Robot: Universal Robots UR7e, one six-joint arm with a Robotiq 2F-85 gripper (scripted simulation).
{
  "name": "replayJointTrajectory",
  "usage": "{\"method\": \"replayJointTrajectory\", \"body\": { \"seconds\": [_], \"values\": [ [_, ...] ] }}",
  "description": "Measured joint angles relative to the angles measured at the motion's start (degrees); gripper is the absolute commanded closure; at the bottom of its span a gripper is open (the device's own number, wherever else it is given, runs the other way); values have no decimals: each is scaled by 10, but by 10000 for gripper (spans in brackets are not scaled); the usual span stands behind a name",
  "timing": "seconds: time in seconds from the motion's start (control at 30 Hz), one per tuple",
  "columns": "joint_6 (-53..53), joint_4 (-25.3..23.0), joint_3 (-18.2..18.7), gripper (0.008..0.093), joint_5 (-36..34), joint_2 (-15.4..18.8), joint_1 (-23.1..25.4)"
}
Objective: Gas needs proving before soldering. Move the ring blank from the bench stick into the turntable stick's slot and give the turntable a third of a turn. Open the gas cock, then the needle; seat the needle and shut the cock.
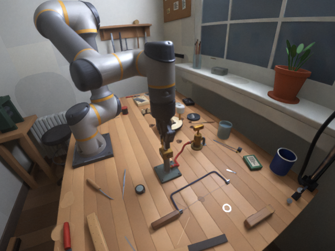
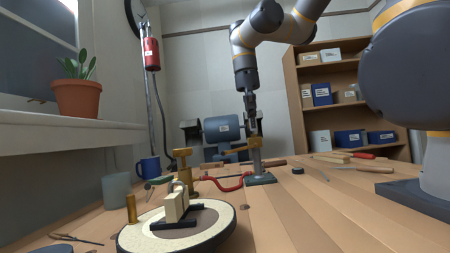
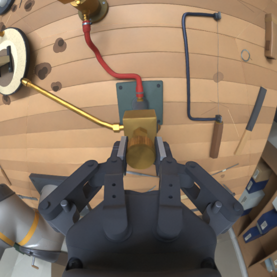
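Observation:
The turntable (image 2: 176, 228) is mostly hidden behind the arm in the side camera; on it a pale stick (image 2: 175, 204) holds the silver ring blank (image 2: 175, 185) in its slot. The brass gas cock (image 1: 197, 137) with its T-handle stands mid-bench, and a red hose (image 3: 108, 64) runs from it to the torch stand (image 1: 167, 173). The stand's brass block (image 3: 139, 121) carries a long brass nozzle (image 3: 67, 104) pointing at the turntable and a knurled brass needle knob (image 3: 140, 151) on top. My gripper (image 3: 140, 149) comes straight down on the stand and is closed around the needle knob.
A grey cup (image 1: 224, 129) and a blue mug (image 1: 282, 161) stand toward the window side. A jeweller's saw (image 1: 194, 194) lies in front of the stand, with a loose ring (image 1: 226, 207) and a wooden block (image 1: 259, 216) beyond. Files and a small puck (image 1: 140, 188) lie left.

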Motion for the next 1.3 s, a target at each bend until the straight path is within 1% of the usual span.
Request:
{"method": "replayJointTrajectory", "body": {
  "seconds": [0.4,0.5,0.6,0.77,1.13,1.3],
  "values": [
    [-487,0,0,934,0,0,0],
    [-588,0,0,934,0,0,0],
    [-668,-1,0,934,0,0,0],
    [-746,-1,0,934,0,0,0],
    [-774,-1,0,934,0,0,0],
    [-834,-1,0,934,0,0,0]
  ]
}}
